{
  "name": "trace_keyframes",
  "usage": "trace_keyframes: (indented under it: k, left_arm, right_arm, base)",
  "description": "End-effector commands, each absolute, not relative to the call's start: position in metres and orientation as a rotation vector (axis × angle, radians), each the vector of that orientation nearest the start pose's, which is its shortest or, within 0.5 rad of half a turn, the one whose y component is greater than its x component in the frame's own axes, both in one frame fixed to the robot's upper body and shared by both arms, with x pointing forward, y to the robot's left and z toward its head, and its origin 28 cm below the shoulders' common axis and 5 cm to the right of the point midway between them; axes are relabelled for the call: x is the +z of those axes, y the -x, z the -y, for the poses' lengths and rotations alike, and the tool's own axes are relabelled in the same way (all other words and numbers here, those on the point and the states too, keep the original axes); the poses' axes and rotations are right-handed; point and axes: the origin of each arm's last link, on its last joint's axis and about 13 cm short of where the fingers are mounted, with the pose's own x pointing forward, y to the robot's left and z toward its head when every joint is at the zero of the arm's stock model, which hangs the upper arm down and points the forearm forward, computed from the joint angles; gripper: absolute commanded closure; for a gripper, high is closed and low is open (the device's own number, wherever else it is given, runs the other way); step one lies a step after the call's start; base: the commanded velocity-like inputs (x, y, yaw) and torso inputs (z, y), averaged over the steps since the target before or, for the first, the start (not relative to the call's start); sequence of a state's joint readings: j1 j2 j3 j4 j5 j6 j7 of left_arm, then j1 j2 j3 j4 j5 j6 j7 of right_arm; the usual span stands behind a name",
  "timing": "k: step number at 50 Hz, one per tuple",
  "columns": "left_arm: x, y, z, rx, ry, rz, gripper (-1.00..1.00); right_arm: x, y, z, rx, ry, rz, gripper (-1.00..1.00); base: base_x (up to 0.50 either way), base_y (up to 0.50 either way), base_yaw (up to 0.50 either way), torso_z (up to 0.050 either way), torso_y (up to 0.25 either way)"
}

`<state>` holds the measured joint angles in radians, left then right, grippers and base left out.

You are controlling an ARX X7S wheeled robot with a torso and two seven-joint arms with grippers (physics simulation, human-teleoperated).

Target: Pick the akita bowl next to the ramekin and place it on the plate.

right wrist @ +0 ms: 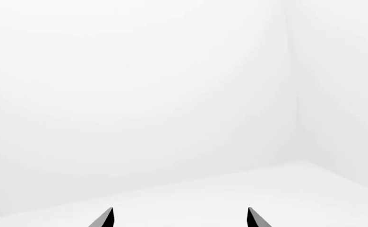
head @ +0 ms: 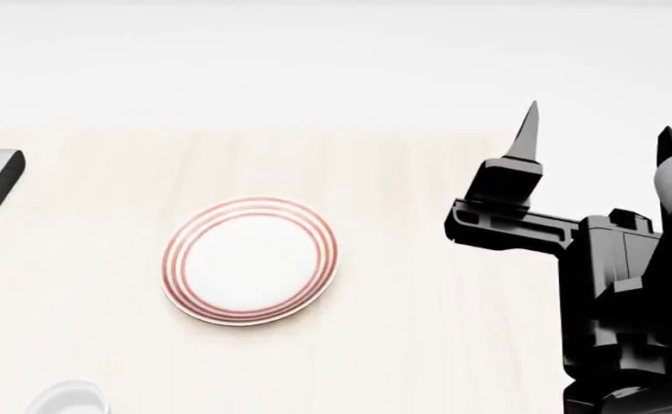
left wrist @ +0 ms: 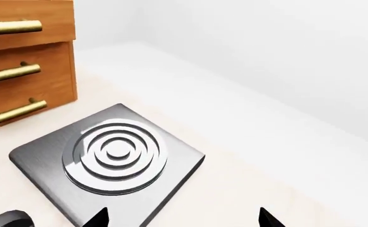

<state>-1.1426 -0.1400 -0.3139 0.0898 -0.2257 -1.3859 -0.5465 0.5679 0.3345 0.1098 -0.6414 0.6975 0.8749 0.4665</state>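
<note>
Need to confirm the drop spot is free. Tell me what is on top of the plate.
Nothing: the plate shows a bare white centre inside its red rings, lying flat on the wooden counter. What lies beneath it is hidden.

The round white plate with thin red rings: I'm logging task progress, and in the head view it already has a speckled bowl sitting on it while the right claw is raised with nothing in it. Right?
Not quite. In the head view the round white plate with thin red rings holds nothing; no bowl sits on it. The rest stands: the right claw is raised, open and without load.
</note>
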Motion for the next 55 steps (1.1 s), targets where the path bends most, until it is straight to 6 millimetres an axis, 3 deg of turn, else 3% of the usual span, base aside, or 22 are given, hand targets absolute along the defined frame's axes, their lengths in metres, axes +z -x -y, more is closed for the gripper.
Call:
trace_keyframes:
  k: [1, 21, 32, 33, 35, 37, 46, 49, 50, 51, 53, 54, 55]
  left_arm:
    - [0.283, -0.321, -0.278, 0.601, 0.29, -0.19, -1.0]
    - [0.273, -0.315, -0.28, 0.656, 0.299, -0.203, -1.0]
    - [0.26, -0.315, -0.275, 0.656, 0.308, -0.255, -1.0]
    - [0.251, -0.315, -0.275, 0.657, 0.308, -0.257, -1.0]
    - [0.258, -0.315, -0.275, 0.658, 0.306, -0.263, -1.0]
    - [0.248, -0.314, -0.275, 0.663, 0.304, -0.262, -1.0]
    - [0.251, -0.313, -0.273, 0.666, 0.306, -0.279, -1.0]
    - [0.247, -0.311, -0.272, 0.67, 0.305, -0.287, -1.0]
    - [0.237, -0.311, -0.272, 0.669, 0.305, -0.29, -1.0]
    - [0.242, -0.311, -0.272, 0.667, 0.307, -0.291, -1.0]
    - [0.233, -0.311, -0.271, 0.661, 0.311, -0.293, -1.0]
    - [0.244, -0.311, -0.272, 0.662, 0.309, -0.293, -1.0]
    - [0.236, -0.311, -0.272, 0.662, 0.311, -0.292, -1.0]
  right_arm:
    - [0.226, -0.246, 0.135, -0.09, -0.155, 0.279, -1.0]
    - [0.225, -0.247, 0.135, -0.091, -0.155, 0.279, -1.0]
    - [0.229, -0.245, 0.134, -0.091, -0.155, 0.28, -1.0]
    - [0.229, -0.245, 0.134, -0.091, -0.155, 0.28, -1.0]
    - [0.227, -0.246, 0.135, -0.091, -0.155, 0.279, -1.0]
    - [0.227, -0.246, 0.135, -0.091, -0.155, 0.279, -1.0]
    - [0.226, -0.246, 0.135, -0.09, -0.154, 0.28, -1.0]
    - [0.225, -0.247, 0.135, -0.091, -0.154, 0.281, -1.0]
    - [0.226, -0.246, 0.135, -0.091, -0.154, 0.28, -1.0]
    - [0.226, -0.246, 0.135, -0.091, -0.154, 0.28, -1.0]
    - [0.226, -0.246, 0.135, -0.091, -0.154, 0.28, -1.0]
    - [0.226, -0.246, 0.135, -0.091, -0.154, 0.28, -1.0]
    - [0.226, -0.247, 0.135, -0.091, -0.154, 0.28, -1.0]
  base:
    - [0.0, 0.0, 0.0, 0.0, 0.0]
    - [0.0, 0.0, 0.0, 0.0, 0.0]
    - [0.0, 0.0, 0.0, 0.0, 0.0]
    - [0.0, 0.0, 0.0, 0.0, 0.0]
    - [0.0, 0.0, 0.0, 0.0, 0.0]
    - [0.0, 0.0, 0.0, 0.0, 0.0]
    - [0.0, 0.0, 0.0, 0.0, 0.0]
    - [0.0, 0.0, 0.0, 0.0, 0.0]
    - [0.0, 0.0, 0.0, 0.0, 0.0]
    - [0.0, 0.0, 0.0, 0.0, 0.0]
    - [0.0, 0.0, 0.0, 0.0, 0.0]
    - [0.0, 0.0, 0.0, 0.0, 0.0]
    - [0.0, 0.0, 0.0, 0.0, 0.0]
